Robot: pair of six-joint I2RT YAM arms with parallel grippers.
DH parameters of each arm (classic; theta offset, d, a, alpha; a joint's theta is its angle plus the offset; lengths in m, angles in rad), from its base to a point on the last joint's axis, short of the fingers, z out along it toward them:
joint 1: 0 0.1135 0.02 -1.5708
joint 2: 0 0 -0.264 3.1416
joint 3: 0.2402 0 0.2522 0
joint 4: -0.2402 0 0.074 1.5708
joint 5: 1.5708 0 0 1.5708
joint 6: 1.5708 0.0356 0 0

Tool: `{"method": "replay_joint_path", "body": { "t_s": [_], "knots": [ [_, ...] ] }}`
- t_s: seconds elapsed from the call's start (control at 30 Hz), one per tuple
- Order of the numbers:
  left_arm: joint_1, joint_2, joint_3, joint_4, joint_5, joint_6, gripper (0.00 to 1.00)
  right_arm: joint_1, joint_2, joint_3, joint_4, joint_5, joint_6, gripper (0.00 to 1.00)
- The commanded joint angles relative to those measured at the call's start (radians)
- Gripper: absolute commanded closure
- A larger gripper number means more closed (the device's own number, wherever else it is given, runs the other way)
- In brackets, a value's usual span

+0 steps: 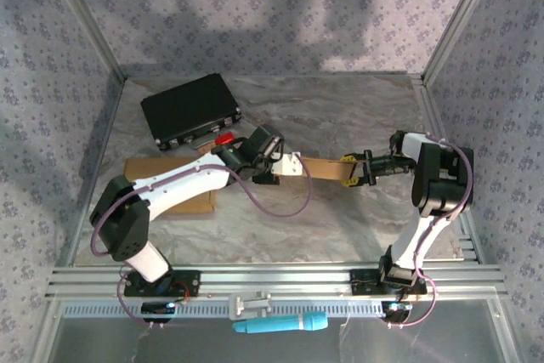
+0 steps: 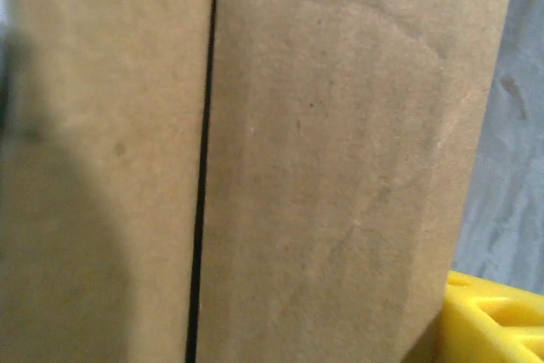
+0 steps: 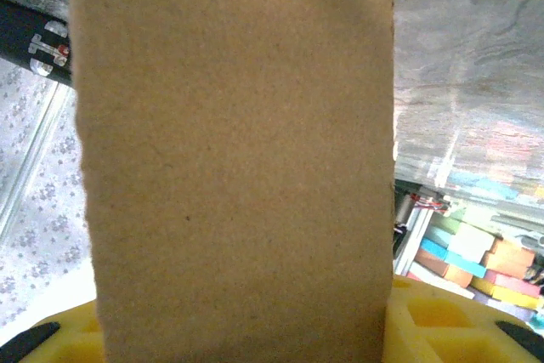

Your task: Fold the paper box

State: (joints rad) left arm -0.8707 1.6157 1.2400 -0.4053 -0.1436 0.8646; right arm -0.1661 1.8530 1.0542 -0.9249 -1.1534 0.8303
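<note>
brown paper box (image 1: 189,203) beside closed black case (image 1: 191,110)

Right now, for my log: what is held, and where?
Right claw pinches the paper box's right-end flap; left claw over its middle, grip unclear.

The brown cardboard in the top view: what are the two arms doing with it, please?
They are folding a paper box. The right gripper is closed on the end of its long flap. The left gripper sits close against the cardboard further along; whether it grips is unclear. The box is not yet formed.
</note>
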Motion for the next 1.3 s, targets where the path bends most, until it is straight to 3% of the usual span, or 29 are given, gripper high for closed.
{"method": "replay_joint_path", "body": {
  "t_s": [0.0, 0.17, 0.37, 0.67, 0.83, 0.97, 1.27],
  "knots": [
    [0.023, 0.03, 0.094, -0.047, 0.068, 0.004, 0.28, -0.01, 0.038, 0.018, 0.021, -0.003, 0.059, 0.51],
    [0.045, 0.072, 0.175, -0.185, 0.186, 0.005, 0.3, -0.022, 0.066, 0.052, 0.012, -0.003, 0.073, 0.35],
    [0.06, 0.118, 0.27, -0.322, 0.265, -0.039, 0.32, -0.088, -0.032, 0.118, -0.004, 0.115, 0.135, 0.18],
    [0.084, 0.197, 0.371, -0.415, 0.313, -0.143, 0.39, -0.083, -0.169, 0.237, -0.029, 0.306, 0.184, 0.18],
    [0.089, 0.236, 0.41, -0.422, 0.305, -0.166, 0.43, -0.029, -0.15, 0.197, 0.0, 0.294, 0.186, 0.19],
    [0.097, 0.249, 0.432, -0.423, 0.302, -0.183, 0.45, -0.048, -0.198, 0.107, 0.063, 0.31, 0.225, 0.19],
    [0.155, 0.298, 0.576, -0.536, 0.504, -0.291, 0.54, -0.08, -0.129, 0.201, 0.009, 0.452, 0.155, 0.2]
  ]
}}
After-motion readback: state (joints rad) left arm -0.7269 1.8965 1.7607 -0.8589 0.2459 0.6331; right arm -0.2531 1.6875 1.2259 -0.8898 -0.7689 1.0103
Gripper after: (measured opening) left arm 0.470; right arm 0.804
